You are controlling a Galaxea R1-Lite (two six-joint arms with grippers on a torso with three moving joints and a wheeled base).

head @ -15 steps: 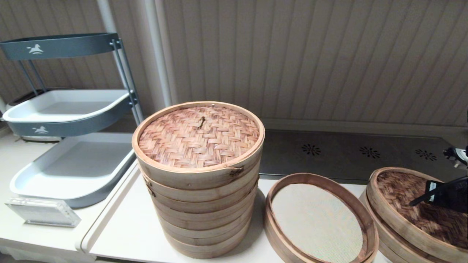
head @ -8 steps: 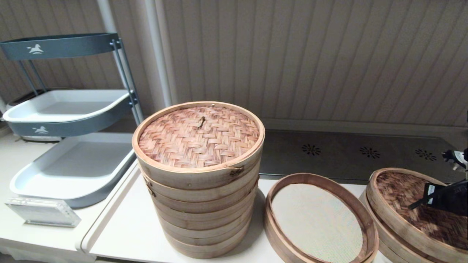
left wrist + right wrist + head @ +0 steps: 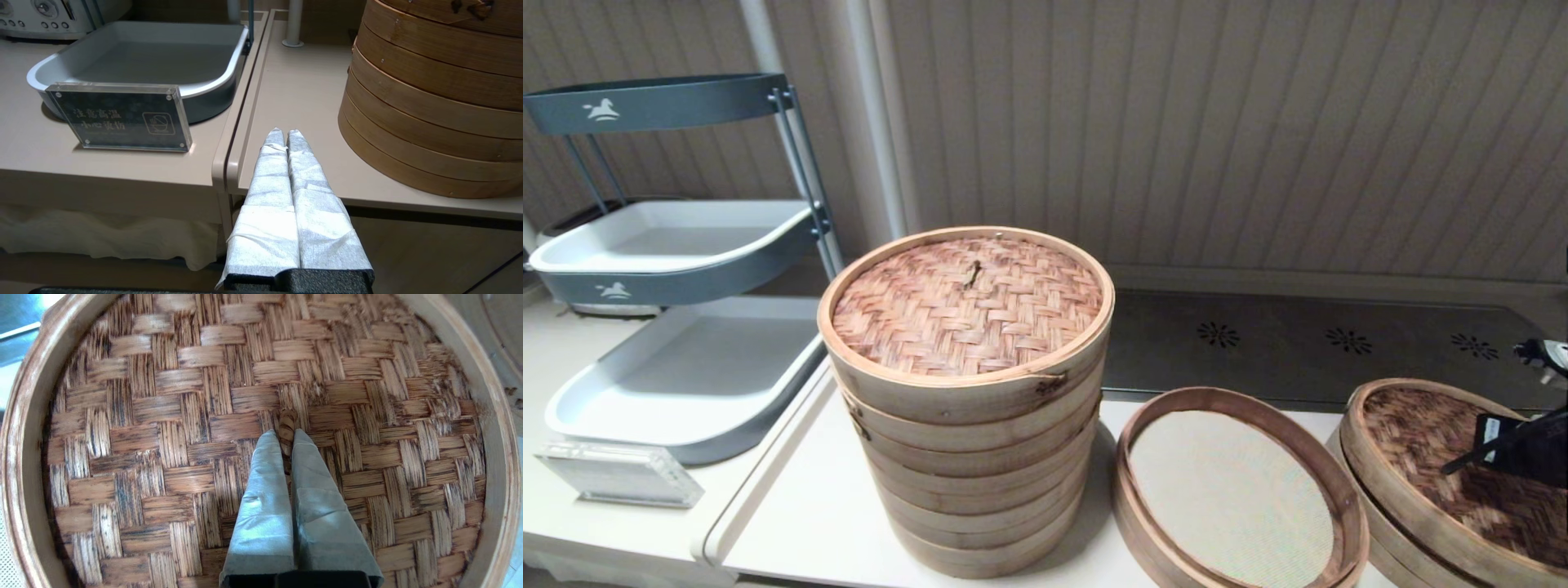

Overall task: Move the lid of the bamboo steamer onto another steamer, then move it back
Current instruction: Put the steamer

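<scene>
The bamboo steamer lid (image 3: 1421, 441), dark brown woven with a pale band rim, sits on a bamboo base at the table's far right. In the right wrist view its weave (image 3: 163, 416) fills the frame. My right gripper (image 3: 286, 435) is over the lid's middle, shut on the small centre knot (image 3: 287, 418). In the head view the right gripper (image 3: 1490, 445) shows as a dark shape above the lid. The other steamer (image 3: 1217, 396), low with a reddish rim and cream liner, stands uncovered just left of the lid. My left gripper (image 3: 285, 132) is shut on nothing at the table's front edge.
A tall stack of pale tiers (image 3: 968, 392) with a reddish-tan woven lid stands left of the low steamer, and the stack's side (image 3: 433, 102) is near my left gripper. Grey trays on a rack (image 3: 686, 367) and an acrylic sign (image 3: 617, 474) are far left.
The right gripper and the dark lid have shifted slightly down and to the right. The left arm and everything else stayed still.
</scene>
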